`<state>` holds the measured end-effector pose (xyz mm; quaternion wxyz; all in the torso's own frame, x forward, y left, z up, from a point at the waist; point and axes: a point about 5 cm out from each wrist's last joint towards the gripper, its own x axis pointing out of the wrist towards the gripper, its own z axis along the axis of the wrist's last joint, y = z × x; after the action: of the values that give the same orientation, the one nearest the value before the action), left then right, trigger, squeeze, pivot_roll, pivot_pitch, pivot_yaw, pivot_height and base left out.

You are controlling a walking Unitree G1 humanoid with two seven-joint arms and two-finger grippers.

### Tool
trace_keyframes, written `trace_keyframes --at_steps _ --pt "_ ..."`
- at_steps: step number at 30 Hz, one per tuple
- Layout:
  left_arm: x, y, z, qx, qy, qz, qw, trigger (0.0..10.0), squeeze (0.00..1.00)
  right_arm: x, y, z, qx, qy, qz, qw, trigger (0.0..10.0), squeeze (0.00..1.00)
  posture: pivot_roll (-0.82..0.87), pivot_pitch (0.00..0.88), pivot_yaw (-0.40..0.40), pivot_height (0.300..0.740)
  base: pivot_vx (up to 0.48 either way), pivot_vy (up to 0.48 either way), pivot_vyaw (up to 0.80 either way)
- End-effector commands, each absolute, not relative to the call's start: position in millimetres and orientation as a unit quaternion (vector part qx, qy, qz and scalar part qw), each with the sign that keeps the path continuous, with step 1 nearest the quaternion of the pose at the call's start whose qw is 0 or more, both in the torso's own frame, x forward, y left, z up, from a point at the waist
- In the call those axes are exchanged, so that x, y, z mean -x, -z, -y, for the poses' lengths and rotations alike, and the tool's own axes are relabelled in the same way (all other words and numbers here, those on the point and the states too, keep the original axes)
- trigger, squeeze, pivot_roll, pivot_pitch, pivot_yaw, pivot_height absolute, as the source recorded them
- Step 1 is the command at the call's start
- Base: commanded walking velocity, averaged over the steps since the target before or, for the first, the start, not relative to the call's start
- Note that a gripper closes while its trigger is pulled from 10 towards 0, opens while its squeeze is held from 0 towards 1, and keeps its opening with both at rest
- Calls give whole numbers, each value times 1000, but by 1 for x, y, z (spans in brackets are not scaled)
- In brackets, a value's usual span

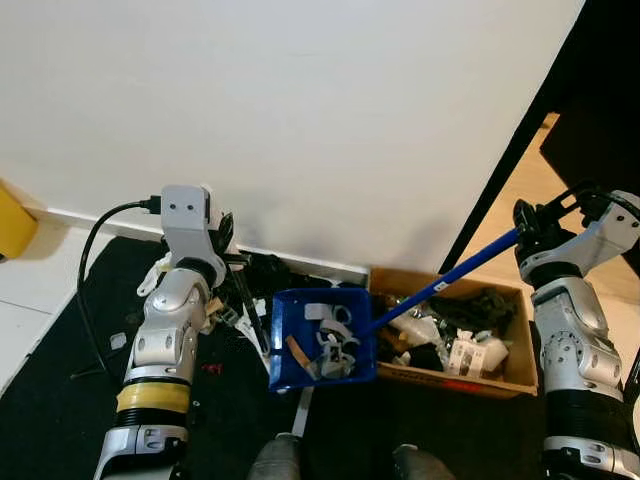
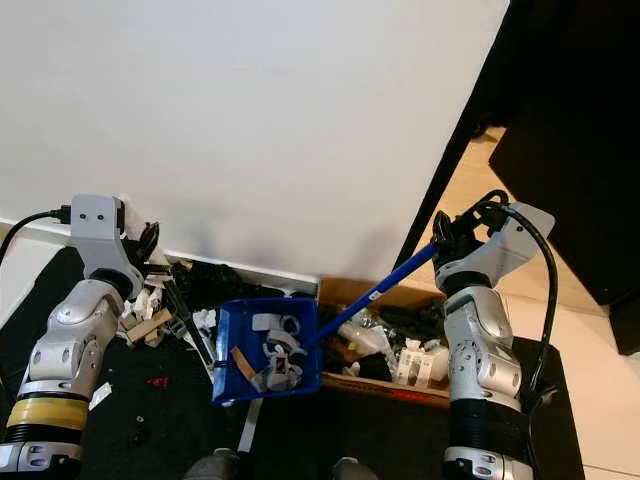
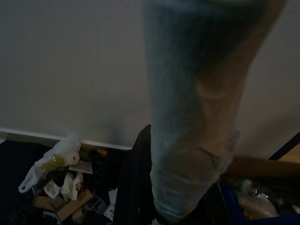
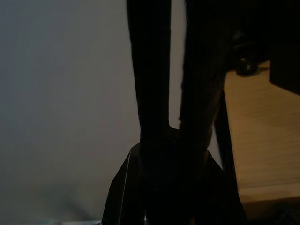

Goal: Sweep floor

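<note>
one blue dustpan (image 1: 322,340), lower middle, holds scraps; the right hand (image 1: 530,232) grips its handle (image 1: 445,283). tip slowly over the box (image 1: 505,365). left hand (image 1: 220,221): cannot tell.

The left arm (image 1: 165,340) reaches forward and down on the robot's left, its silver forearm rising to a grey wrist block, and the left gripper (image 1: 245,300) points forward with its black fingers (image 1: 243,285) close together around a thin pale handle. The right arm (image 2: 480,350) stands bent at the robot's right, forearm upright. The right gripper (image 2: 445,235) at its top is closed around the end of a blue handle, a black cable looping over the wrist.
</note>
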<state>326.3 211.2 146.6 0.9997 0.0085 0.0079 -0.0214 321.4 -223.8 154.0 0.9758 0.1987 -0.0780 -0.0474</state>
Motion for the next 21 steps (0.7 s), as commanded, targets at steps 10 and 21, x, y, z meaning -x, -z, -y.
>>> trace_keyframes --at_steps 10,21 --pt "-327 -147 -215 -16 17 -8 1000 10000 0 -347 -240 213 -231 -14 238 943 10000 0 88 111 21 740 0 0 0" --pt "-323 -145 -216 -10 19 -10 1000 10000 0 -341 -265 255 -140 17 257 956 10000 0 85 114 21 740 0 0 0"
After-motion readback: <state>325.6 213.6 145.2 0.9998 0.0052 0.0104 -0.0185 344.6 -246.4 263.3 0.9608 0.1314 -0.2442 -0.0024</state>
